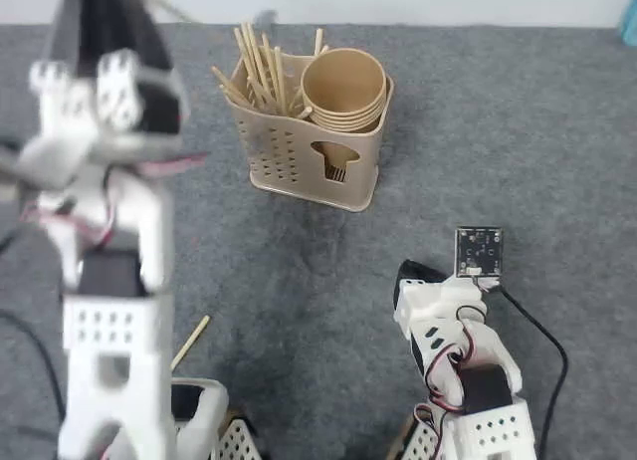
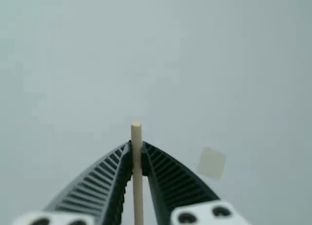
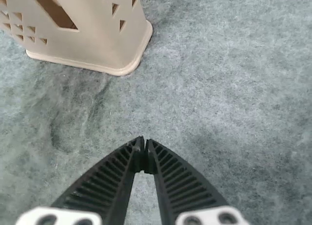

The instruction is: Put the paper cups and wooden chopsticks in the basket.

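L claw: pinching 1 chopstick, plain pale backdrop behind. R claw: tips pressed together, low over grey mat, near basket. Basket holds stacked cups + chopstick bundle. Loose stick on mat by L arm.

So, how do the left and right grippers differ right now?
The left gripper is shut on a chopstick; the right gripper is shut on nothing. The left gripper has a pale blank backdrop behind it; the right gripper points at the grey mat, near the basket. Both are closed and share the same black ribbed build.
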Motion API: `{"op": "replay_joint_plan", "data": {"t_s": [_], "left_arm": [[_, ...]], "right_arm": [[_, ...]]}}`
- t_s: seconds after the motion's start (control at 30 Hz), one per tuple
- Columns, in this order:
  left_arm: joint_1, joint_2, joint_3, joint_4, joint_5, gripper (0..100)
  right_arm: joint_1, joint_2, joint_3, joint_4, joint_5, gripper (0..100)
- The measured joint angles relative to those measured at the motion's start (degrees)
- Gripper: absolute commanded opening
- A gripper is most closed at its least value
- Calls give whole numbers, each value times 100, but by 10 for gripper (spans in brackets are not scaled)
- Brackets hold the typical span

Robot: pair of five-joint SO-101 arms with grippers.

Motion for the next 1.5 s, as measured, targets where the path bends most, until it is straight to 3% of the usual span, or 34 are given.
{"op": "replay_joint_plan", "data": {"t_s": [0.3, 0.5, 0.73, 1.07, 1.33, 1.5], "left_arm": [[158, 1996, -589, 0, 9, 12], [185, 2198, -79, 0, 35, 24], [97, 2207, 149, 299, 9, 309], [149, 1090, -1081, 3560, 9, 326], [-536, 466, -2277, 6752, -35, 326], [-923, 756, -2690, 9125, -914, 326]], "right_arm": [[0, 0, 0, 0, 44, 8], [0, 0, 0, 0, 44, 8], [0, 0, 0, 0, 44, 8], [0, 0, 0, 0, 44, 8], [0, 0, 0, 0, 44, 8], [0, 0, 0, 0, 44, 8]]}}
